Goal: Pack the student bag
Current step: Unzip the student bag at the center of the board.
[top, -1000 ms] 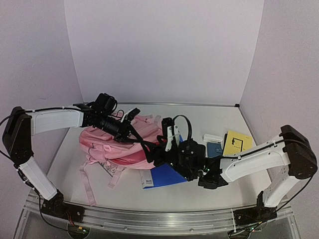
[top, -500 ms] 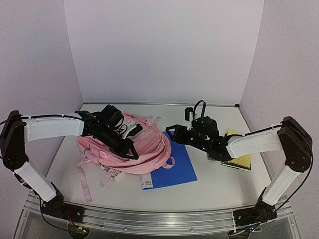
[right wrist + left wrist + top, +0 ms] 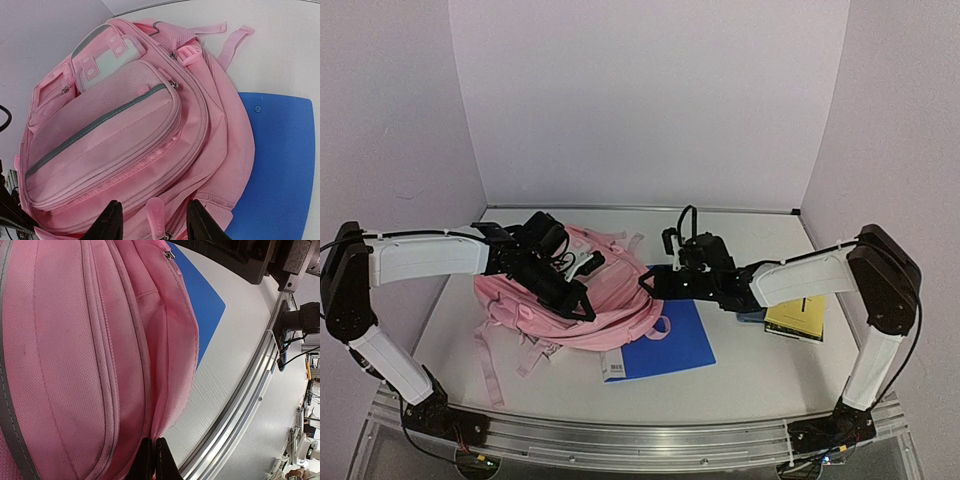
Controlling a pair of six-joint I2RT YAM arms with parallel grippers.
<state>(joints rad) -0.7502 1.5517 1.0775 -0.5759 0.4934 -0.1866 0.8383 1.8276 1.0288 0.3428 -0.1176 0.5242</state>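
Observation:
The pink student bag [image 3: 610, 300] lies flat on the table's left half, front pockets up; it also shows in the left wrist view [image 3: 75, 355] and in the right wrist view [image 3: 125, 125]. My left gripper [image 3: 582, 300] rests on top of the bag; in its wrist view [image 3: 153, 460] the jaws are shut on a fold of the bag's fabric at a seam. My right gripper [image 3: 650, 283] is at the bag's right edge, open [image 3: 152, 225], its jaws on either side of a pink zipper pull [image 3: 156, 217] without touching it.
A blue folder [image 3: 675, 340] lies partly under the bag's right side, with a white label at its front edge. A yellow book [image 3: 797, 318] lies at the right, under my right forearm. A metal rail [image 3: 620, 435] runs along the near table edge.

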